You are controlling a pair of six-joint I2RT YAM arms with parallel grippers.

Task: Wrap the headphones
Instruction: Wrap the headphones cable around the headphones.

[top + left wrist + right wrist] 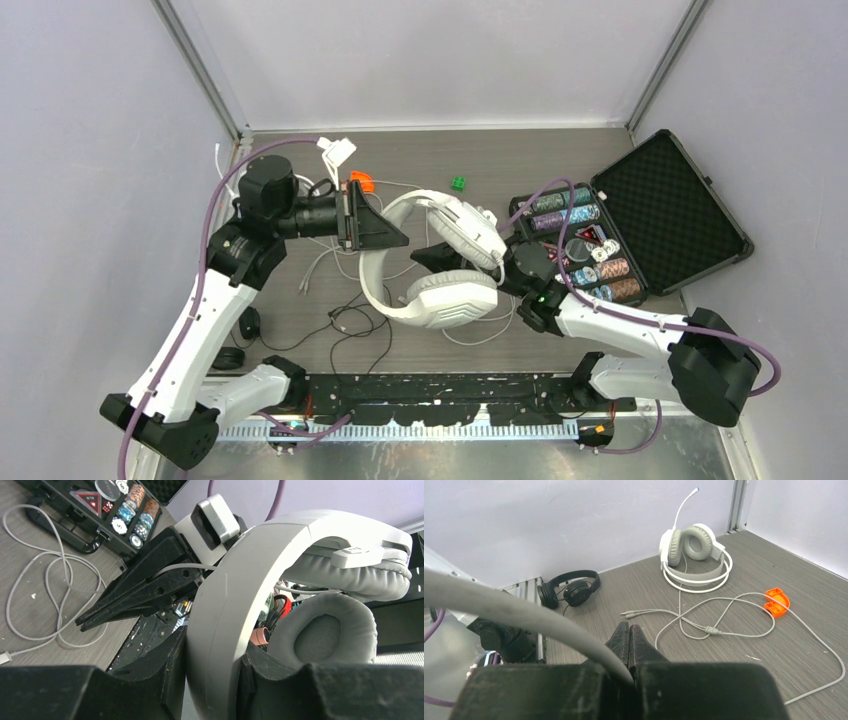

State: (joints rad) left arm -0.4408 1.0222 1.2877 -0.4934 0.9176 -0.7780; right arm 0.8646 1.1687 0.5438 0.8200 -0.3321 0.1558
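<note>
White over-ear headphones [455, 297] hang above the table's middle. My left gripper [393, 236] is shut on their broad white headband [220, 610], one black finger on each side. The two grey padded cups [325, 630] hang to the right of it in the left wrist view. My right gripper [420, 259] sits just below the band. Its jaws [629, 628] are pressed together, with the thin grey cord [524, 612] of this pair running in between them at their base. The same shut fingers [125, 600] show in the left wrist view.
Another white headset with a mic boom [694, 555] lies near the left wall, its cord [719, 615] looped over the table. A small black pair [569, 587] lies at the front left. An orange piece [361, 181], a green piece [458, 184] and the open chip case [660, 205] lie around.
</note>
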